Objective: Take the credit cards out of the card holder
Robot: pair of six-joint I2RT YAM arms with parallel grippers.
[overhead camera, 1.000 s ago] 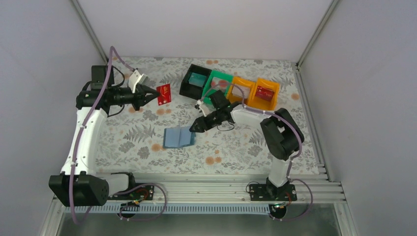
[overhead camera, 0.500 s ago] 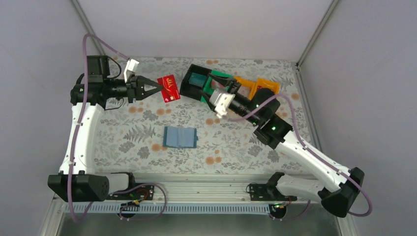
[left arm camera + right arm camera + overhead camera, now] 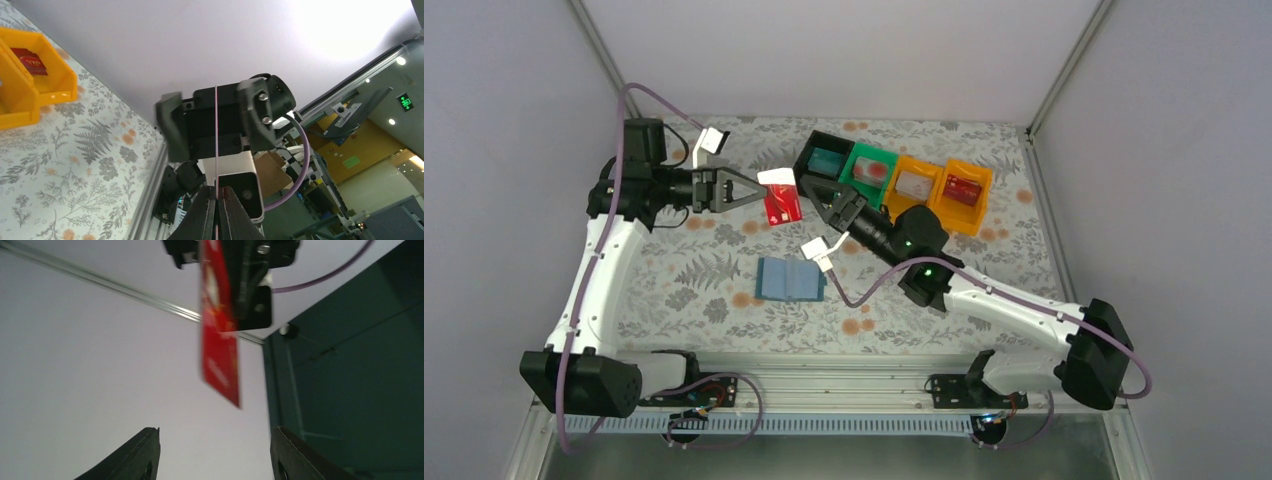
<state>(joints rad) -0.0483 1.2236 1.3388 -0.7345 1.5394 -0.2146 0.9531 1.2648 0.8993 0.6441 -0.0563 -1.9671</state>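
My left gripper (image 3: 762, 190) is shut on a red credit card (image 3: 782, 203) and holds it in the air at the back left, left of the bins. In the left wrist view the card shows edge-on (image 3: 216, 135) between the shut fingertips (image 3: 216, 194). My right gripper (image 3: 824, 200) is open and empty, pointing at the card from its right, a short gap away. In the right wrist view the card (image 3: 219, 340) hangs above the spread gripper (image 3: 215, 437). The blue card holder (image 3: 790, 280) lies open on the table, below both grippers.
Four bins stand in a row at the back: a black bin (image 3: 809, 178) with a teal card, a green bin (image 3: 856, 158) with a pale card, an orange bin (image 3: 902, 165) with a pale card, and an orange bin (image 3: 977, 200) with a red card (image 3: 961, 188).
My left gripper carried the red card right, towards the bins. My right arm rose from low in front of the bins and now points its open gripper at the card.
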